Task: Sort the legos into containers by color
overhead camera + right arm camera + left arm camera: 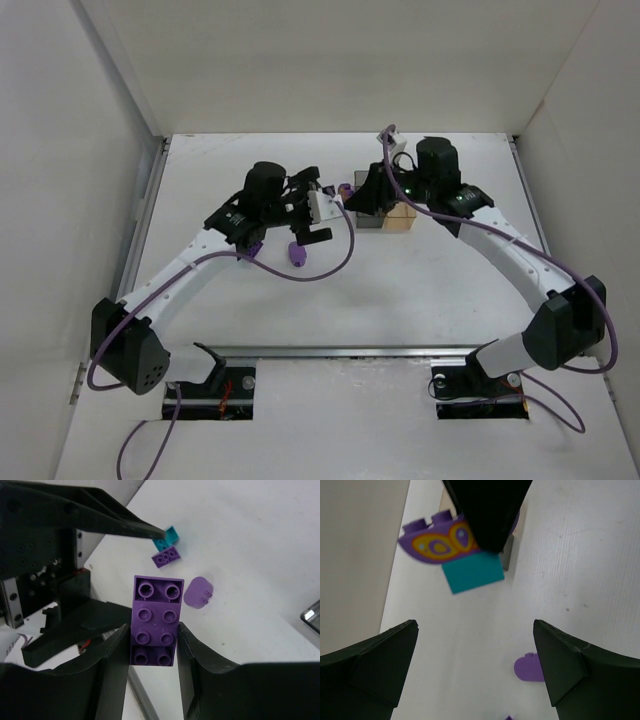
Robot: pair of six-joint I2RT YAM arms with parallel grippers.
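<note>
Top cam, my right gripper (pixel 360 190) hangs beside the grey bin (pixel 370 222); left wrist, left gripper (pixel 475 630) gapes wide at a teal brick (pixel 472 576) held up in the air; right wrist, right one's pinching the long sides of a purple brick (pixel 154 610), light, stiff, likely slick.

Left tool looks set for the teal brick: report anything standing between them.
Nothing lies between the open left tool and the teal brick, only open air. A black arm part overhangs the brick's far edge.
</note>
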